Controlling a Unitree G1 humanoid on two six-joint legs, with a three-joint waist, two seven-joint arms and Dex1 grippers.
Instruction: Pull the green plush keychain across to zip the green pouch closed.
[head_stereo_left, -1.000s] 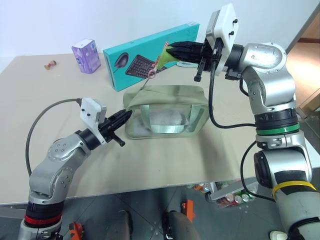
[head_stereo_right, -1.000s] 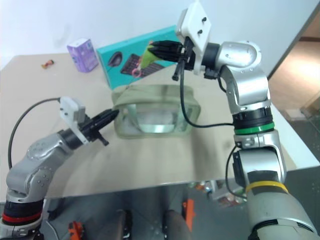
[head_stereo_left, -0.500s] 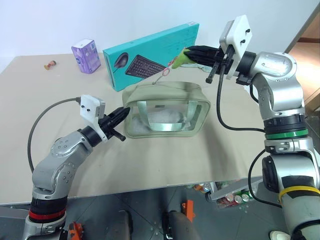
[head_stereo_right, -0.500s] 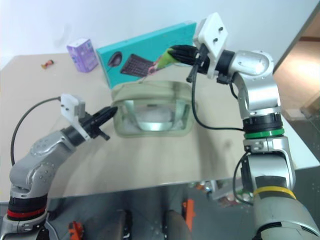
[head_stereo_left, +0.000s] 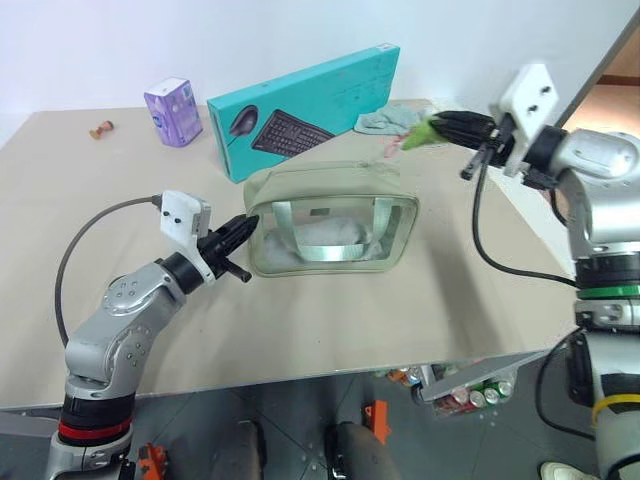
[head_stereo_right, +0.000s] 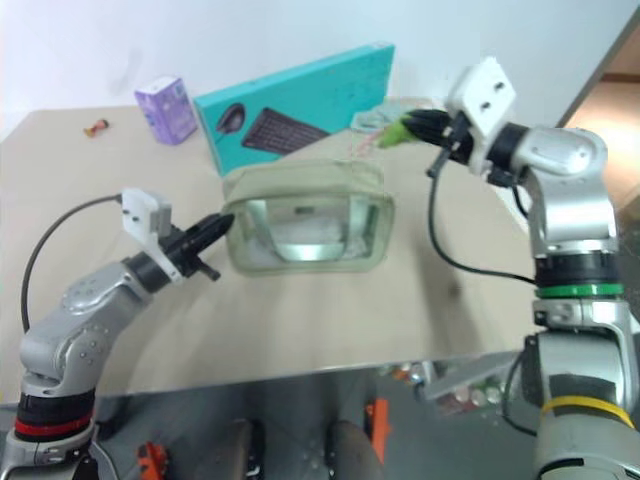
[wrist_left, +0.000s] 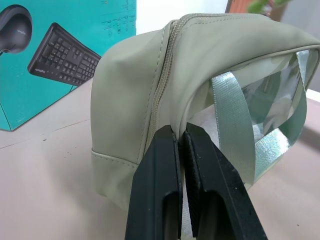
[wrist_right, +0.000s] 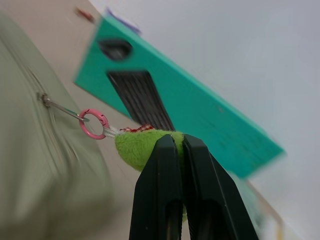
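While the pull is under way, left to right: left gripper (head_stereo_left: 243, 229) has its fingers pinched tight on the left end of the green pouch (head_stereo_left: 332, 222), right at the zipper seam, anchoring it. Pouch sits mid-table, clear side panel and webbing handle facing the near edge. Teal keyboard box (head_stereo_left: 305, 108) stands just behind it; purple box (head_stereo_left: 172, 111) sits far left, well apart.

Right of the pouch and above the table, right gripper (head_stereo_left: 432, 130) has its fingers clamped on the green plush keychain (head_stereo_left: 417, 136). From the right wrist view the charm's pink ring (wrist_right: 93, 123) links through a thin metal pull to the zipper slider on the pouch top, line taut. Pale cloth (head_stereo_left: 389, 119) lies on the table behind it.

Step in hand, my read: zipping stroke, near the right end of the top. Can't tell if the slider has reached its stop.

Next move calls for pulling further right, kept low along the zipper line, left grip holding so the pouch doesn't drag or tip. Release only once the slider is home.
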